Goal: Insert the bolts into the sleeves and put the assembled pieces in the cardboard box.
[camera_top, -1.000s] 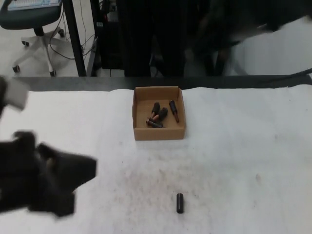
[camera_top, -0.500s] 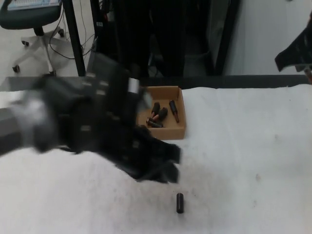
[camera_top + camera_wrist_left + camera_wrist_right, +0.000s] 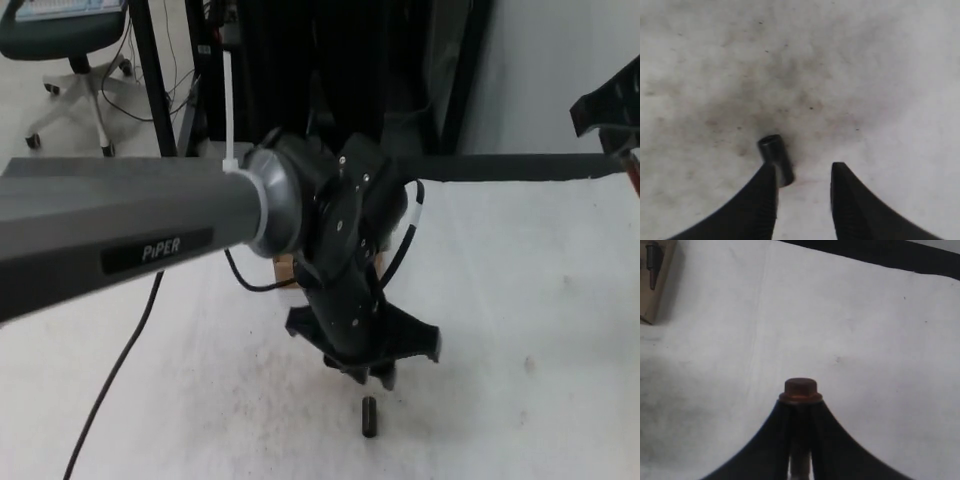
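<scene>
A short black sleeve (image 3: 369, 416) lies on the white cloth near the front edge. My left gripper (image 3: 372, 372) hangs just above and behind it. In the left wrist view the sleeve (image 3: 775, 159) lies beside one fingertip (image 3: 768, 175), outside the gap, and the left gripper (image 3: 804, 168) is open and empty. My right gripper (image 3: 800, 409) is shut on a bolt, whose copper-coloured hex head (image 3: 800, 389) sticks out past the fingertips. It is held high at the far right (image 3: 608, 108). The cardboard box (image 3: 283, 268) is mostly hidden behind the left arm.
A corner of the box (image 3: 650, 295) with a dark assembled piece (image 3: 653, 260) inside appears in the right wrist view. White cloth (image 3: 520, 300) covers the bench. The left arm (image 3: 120, 235) stretches across the left half. A chair (image 3: 70, 50) stands behind the bench.
The left arm has swung from the left side across the bench to just above the sleeve, covering the box. The right gripper has drawn back to the far right edge.
</scene>
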### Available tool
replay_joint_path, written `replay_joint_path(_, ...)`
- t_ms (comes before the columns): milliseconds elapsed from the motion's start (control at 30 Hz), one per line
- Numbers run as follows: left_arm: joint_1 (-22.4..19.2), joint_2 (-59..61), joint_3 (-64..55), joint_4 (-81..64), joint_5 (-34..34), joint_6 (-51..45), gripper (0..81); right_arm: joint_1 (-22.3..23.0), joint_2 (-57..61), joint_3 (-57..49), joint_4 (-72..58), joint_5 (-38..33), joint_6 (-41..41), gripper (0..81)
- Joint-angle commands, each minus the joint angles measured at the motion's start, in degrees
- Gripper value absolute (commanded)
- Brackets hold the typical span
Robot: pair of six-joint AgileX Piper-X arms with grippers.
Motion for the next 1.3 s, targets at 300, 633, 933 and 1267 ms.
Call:
replay_joint_path(300,-0.2,-0.3,-0.3,3.5,-2.9,-8.0,33.7,-0.2,-0.5,-0.1,0.2,-2.4,1.5,0.8)
replay_joint_path(633,-0.4,1.2,0.0,0.1,-0.9,-9.4,33.7,-0.2,-0.5,-0.1,0.2,-2.4,1.5,0.8)
replay_joint_path(933,-0.4,5.4,0.0,-0.1,6.6,-14.0,33.7,-0.2,-0.5,-0.1,0.2,-2.4,1.5,0.8)
replay_joint_path(1267,-0.4,7.1,0.0,-2.6,6.8,-12.7,33.7,-0.2,-0.5,-0.1,0.2,-2.4,1.5,0.8)
